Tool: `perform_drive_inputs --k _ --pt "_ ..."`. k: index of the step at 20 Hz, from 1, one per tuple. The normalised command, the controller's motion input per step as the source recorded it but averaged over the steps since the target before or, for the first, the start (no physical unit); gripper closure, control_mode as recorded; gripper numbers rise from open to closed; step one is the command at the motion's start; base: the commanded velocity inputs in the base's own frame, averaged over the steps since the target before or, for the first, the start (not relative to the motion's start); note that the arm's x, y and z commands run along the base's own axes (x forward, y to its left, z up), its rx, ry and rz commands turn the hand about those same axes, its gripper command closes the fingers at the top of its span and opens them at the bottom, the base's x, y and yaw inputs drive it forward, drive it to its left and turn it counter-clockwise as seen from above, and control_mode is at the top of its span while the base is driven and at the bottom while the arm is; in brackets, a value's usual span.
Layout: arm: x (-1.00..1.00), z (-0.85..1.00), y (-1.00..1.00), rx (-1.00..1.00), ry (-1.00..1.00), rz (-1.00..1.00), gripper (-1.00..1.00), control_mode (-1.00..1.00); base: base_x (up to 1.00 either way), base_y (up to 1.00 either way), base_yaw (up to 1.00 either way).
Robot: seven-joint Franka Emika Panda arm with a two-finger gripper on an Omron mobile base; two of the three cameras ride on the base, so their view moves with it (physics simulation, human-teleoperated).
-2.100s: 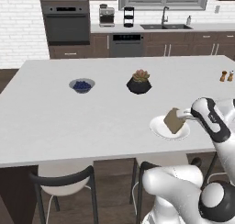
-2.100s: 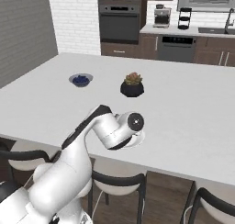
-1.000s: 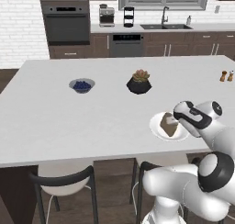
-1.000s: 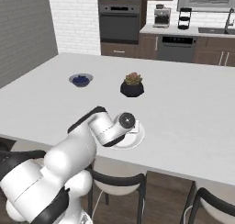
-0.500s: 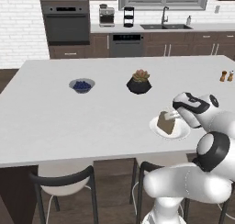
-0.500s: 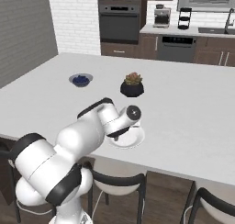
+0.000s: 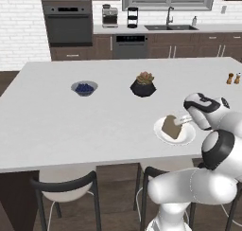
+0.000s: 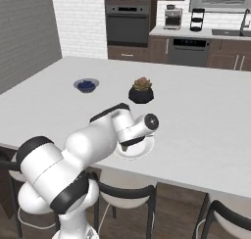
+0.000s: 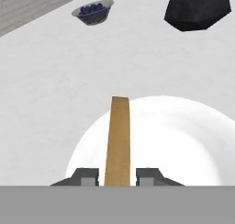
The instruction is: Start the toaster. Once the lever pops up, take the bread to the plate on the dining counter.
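The claw [image 9: 117, 177] stands partly apart, one fingertip [image 9: 85, 176] on each side of the bread [image 9: 118, 140], with a thin gap visible between each tip and the slice; whether the pads still press the bread cannot be told. The bread stands on edge over the plate [image 9: 183, 140], running toward 12 o'clock from the claw in the hand view. In the left base view the bread [image 7: 171, 127] sits tilted on the plate [image 7: 175, 130] near the front edge of the dining surface [image 7: 94, 116]. In the right base view the arm covers most of the bread and part of the plate [image 8: 135, 149]. A bowl of blue berries [image 9: 93, 11] lies at 11 o'clock and a dark plant pot [image 9: 198, 8], cut off by the frame, at 1 o'clock.
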Motion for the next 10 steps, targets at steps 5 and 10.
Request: perform_drive_inputs --k 5,10 --pt "-0.04 0.00 -0.19 0.00 0.00 0.02 -1.00 -1.00 0.00 0.00 0.00" --pt "-0.05 0.00 -0.14 0.00 0.00 0.00 -1.00 -1.00 0.00 0.00 0.00"
